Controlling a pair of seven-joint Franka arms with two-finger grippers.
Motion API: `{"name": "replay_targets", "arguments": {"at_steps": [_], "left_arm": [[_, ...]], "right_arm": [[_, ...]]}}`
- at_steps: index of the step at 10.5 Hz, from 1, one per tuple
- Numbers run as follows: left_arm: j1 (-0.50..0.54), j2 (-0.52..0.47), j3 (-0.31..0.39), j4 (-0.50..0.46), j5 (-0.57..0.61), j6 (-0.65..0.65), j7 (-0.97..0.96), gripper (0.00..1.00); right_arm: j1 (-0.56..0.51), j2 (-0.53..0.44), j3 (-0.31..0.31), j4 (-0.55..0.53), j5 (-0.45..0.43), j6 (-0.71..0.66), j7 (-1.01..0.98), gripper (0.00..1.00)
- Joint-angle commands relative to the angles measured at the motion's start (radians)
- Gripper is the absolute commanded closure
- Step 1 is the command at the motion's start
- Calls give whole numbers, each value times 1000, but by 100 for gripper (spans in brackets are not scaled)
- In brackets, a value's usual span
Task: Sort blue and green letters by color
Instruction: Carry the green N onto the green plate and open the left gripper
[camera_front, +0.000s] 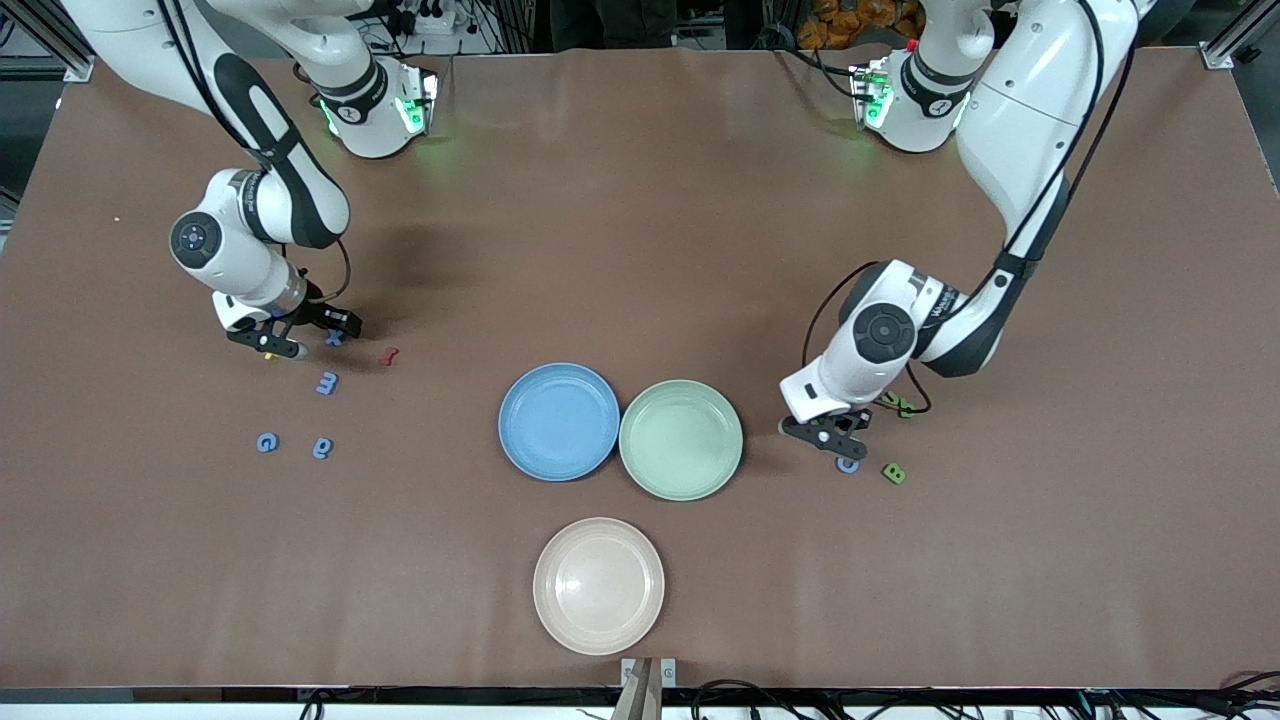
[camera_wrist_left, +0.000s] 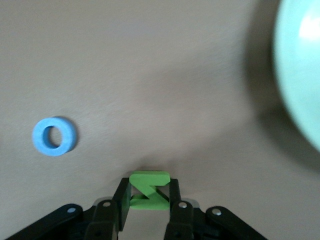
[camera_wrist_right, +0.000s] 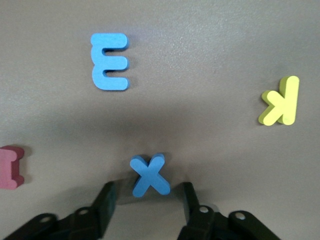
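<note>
My left gripper (camera_front: 832, 434) (camera_wrist_left: 148, 187) is shut on a green Z (camera_wrist_left: 148, 190), low over the table beside the green plate (camera_front: 681, 439) (camera_wrist_left: 305, 75). A blue O (camera_front: 848, 464) (camera_wrist_left: 54, 136) and a green B (camera_front: 894, 473) lie close by, and another green letter (camera_front: 900, 403) shows partly under the arm. My right gripper (camera_front: 305, 335) (camera_wrist_right: 147, 190) stands open around a blue X (camera_front: 334, 338) (camera_wrist_right: 150, 176), its fingers not touching it. A blue m (camera_front: 327, 382) (camera_wrist_right: 110, 61) lies nearer the front camera, then a blue G (camera_front: 267, 441) and a blue a (camera_front: 322, 447).
A blue plate (camera_front: 558, 421) sits beside the green one mid-table, with a beige plate (camera_front: 598, 585) nearer the front camera. A yellow K (camera_front: 268, 355) (camera_wrist_right: 281, 101) and a dark red letter (camera_front: 390, 354) (camera_wrist_right: 10, 167) lie on either side of the blue X.
</note>
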Motion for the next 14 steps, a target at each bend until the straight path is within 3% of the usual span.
{"name": "replay_targets", "arguments": {"at_steps": [1,3,6,11,12,14], "left_arm": [[-49,-77,-41,-1,11,-8,-103,100],[-67,-67,-121,57,11,-8,-208,100],[-190,17,-115,157,16,-6,-315,100],[-198,92,-78,258,23,-5,-305,100],[-204,117,-74,286,23,-3,-306,92],[-216,117,-58,301,25,-3,-303,34]], "right_arm": [[-3,6,6,-4,11,23,7,60],[-6,6,6,4,11,25,9,63],[-8,7,5,6,11,28,9,65],[-12,27,5,18,11,50,9,75],[-12,27,5,18,11,50,9,76],[-14,29,5,21,11,48,7,82]]}}
